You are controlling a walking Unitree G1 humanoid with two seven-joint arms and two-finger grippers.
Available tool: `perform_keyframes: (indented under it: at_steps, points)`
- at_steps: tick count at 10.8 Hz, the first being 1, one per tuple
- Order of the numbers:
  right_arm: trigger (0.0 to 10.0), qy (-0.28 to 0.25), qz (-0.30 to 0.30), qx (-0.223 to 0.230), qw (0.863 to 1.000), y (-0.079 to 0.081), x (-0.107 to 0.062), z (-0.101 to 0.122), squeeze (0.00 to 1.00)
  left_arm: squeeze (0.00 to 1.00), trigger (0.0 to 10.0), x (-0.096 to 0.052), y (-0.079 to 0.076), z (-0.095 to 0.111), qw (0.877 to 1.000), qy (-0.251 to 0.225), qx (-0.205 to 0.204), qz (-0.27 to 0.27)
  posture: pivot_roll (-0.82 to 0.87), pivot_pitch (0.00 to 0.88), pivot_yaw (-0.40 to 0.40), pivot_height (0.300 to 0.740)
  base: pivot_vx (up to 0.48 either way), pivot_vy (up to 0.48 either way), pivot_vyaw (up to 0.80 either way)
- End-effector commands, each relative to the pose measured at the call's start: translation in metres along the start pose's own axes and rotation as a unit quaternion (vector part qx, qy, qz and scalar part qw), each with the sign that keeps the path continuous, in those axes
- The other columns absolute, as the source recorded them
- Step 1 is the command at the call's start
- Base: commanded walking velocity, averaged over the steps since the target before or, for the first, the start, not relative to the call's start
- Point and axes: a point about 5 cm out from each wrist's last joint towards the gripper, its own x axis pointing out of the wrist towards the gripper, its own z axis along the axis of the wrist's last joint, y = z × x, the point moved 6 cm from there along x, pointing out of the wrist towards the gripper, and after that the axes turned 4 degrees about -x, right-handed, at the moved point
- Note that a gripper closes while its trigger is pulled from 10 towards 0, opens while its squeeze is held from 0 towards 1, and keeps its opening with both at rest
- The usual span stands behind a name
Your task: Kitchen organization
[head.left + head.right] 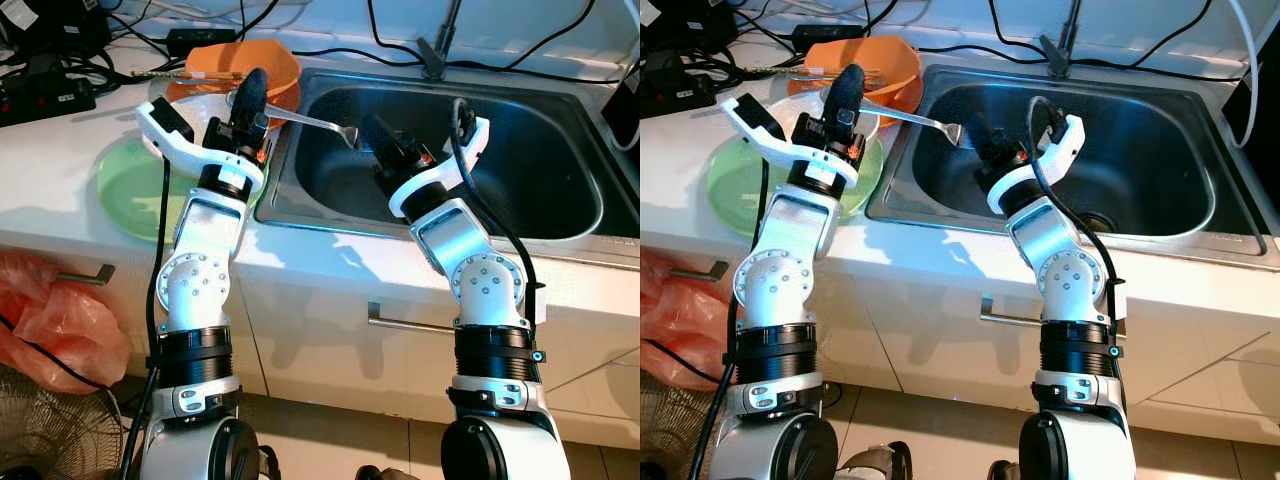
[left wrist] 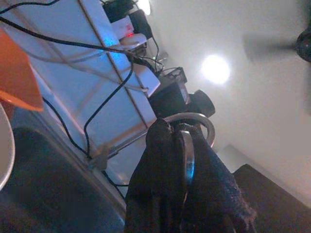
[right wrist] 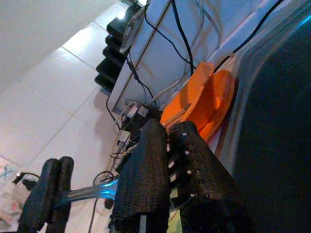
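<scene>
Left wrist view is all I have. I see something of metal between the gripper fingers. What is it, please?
Observer: It is a fork. The left gripper is shut on its handle end.
Operator: Is the other end free?
Observer: No, the right gripper is shut on the tines end.
Operator: Where is the fork held?
Observer: Across the left edge of the sink, with the tines end over the basin and the handle end near an orange bowl.
</scene>
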Motion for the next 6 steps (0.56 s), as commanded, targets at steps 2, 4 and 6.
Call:
perform_keyframes:
  at_steps: [2,4,6]
  points:
    - [0.0,-0.008,-0.018,0.024,1.000,0.0016,0.0065,-0.0040,0.00,0.00,0.0,0.0009,-0.0152,-0.0128,0.999,0.001,-0.026,-0.023,0.03,0.119,-0.007,0.740,0.000,0.000,0.00]
    - [0.0,-0.008,-0.022,0.026,0.999,0.0006,0.0076,-0.0029,0.00,0.00,0.0,0.0010,-0.0143,-0.0135,1.000,0.002,-0.024,-0.020,0.03,0.116,-0.007,0.740,0.000,0.000,0.00]
    - [0.0,-0.009,-0.024,0.026,0.999,0.0003,0.0079,-0.0020,0.00,0.78,4.3,0.0011,-0.0085,-0.0169,1.000,0.008,-0.011,0.000,0.03,0.115,-0.007,0.740,0.000,0.000,0.00]
